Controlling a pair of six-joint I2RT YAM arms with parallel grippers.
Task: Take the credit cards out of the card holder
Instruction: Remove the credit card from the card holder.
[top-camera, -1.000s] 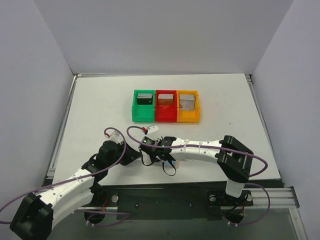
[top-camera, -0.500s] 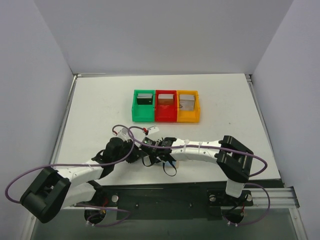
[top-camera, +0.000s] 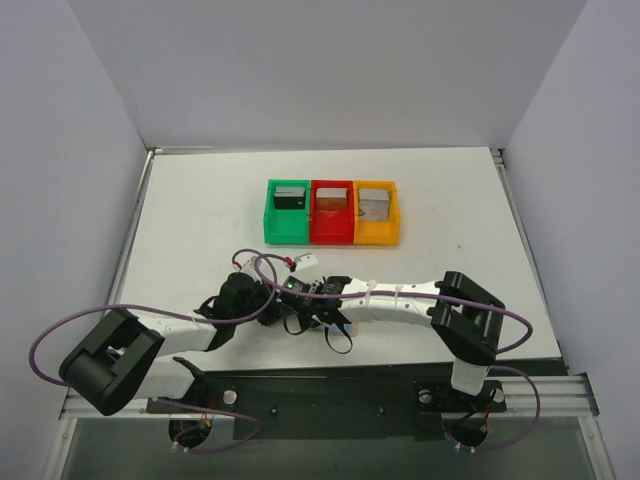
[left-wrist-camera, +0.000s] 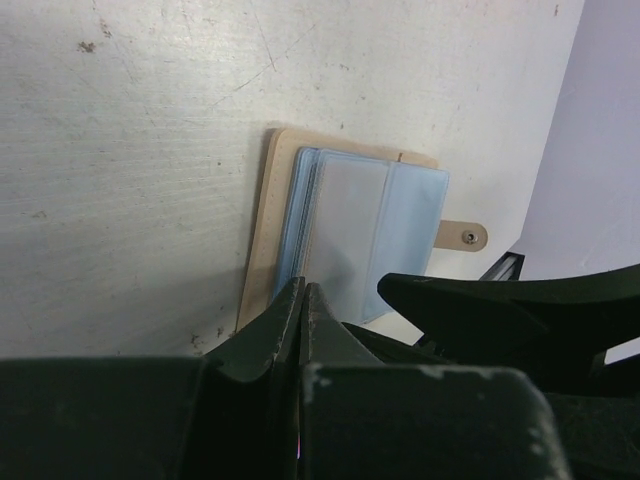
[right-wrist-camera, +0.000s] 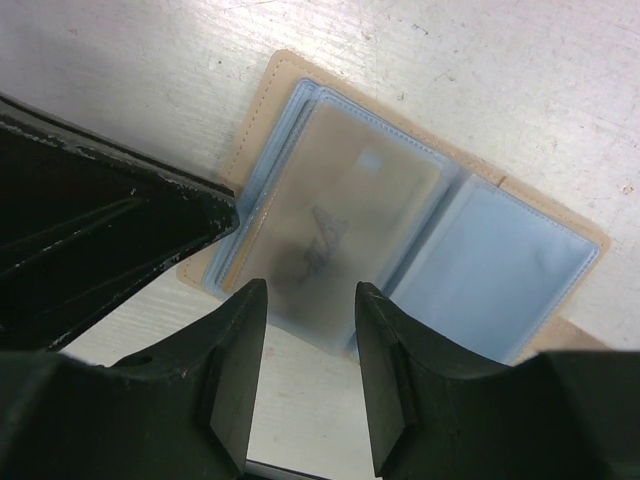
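Pressing its two tips tight together, the left hand (left-wrist-camera: 303, 296) sits right at the near edge of the card holder (left-wrist-camera: 350, 215), on the bluish pocket. I cannot tell whether a thin sleeve edge or a card corner is caught between the tips. Just to its right, the right hand (right-wrist-camera: 308, 305) has its jaws partway apart and grips nothing; they straddle the holder's near edge. Directly ahead of that hand, a sleeved card (right-wrist-camera: 340, 215), brownish, shows through the clear pocket, and the panel beside it on the right looks bare blue. The holder lies flat and spread on the worktop (left-wrist-camera: 130, 150), with its tan snap tab (left-wrist-camera: 462, 236) poking out at one side.

Well beyond both hands, a green bin (top-camera: 285, 233), a red bin (top-camera: 331, 235) and an orange bin (top-camera: 377, 236) stand touching in a row. Each holds a greyish, box-like block at its back.

By my reading, no card is out yet, and at least the sleeved one is left. The stacked sleeves may hide more.
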